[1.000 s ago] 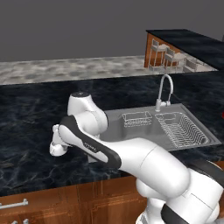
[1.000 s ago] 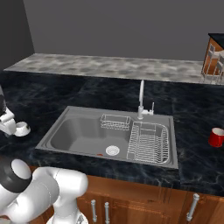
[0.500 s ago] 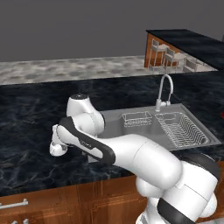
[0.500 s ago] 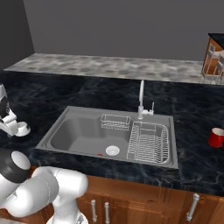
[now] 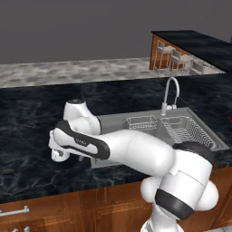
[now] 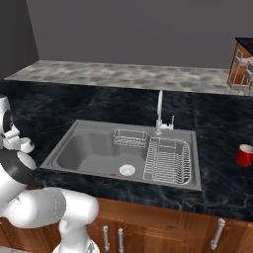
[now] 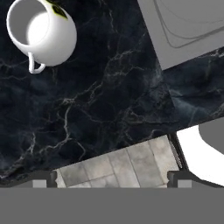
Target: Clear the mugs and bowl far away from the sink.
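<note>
Step in hand: we judge we are on the approach to the white mug (image 7: pixel 41 31), the first of the 2 mugs to clear; nothing is gripped yet.
Gripper (image 7: pixel 113 177): jaws spread as wide as they go and holding nothing; in the hand view the 2 tips stand at the bottom edge, well apart, with tiled floor (image 7: pixel 100 105) between them.
White mug: upright on the dark marble counter left of the sink (image 6: pixel 126 150), near its left edge; in the hand view it sits up in the top left corner, handle pointing down, off the line between the tips.
Red mug (image 6: pixel 244 154): on the counter right of the sink, well apart from the arm.
Bowl: we cannot place it in these views.
Next move: as we read it, we need to shift the hand so the white mug lies between the tips, lower over its rim or wall, then close.
Risk: the rounded wall may slip if we close off-centre.
</note>
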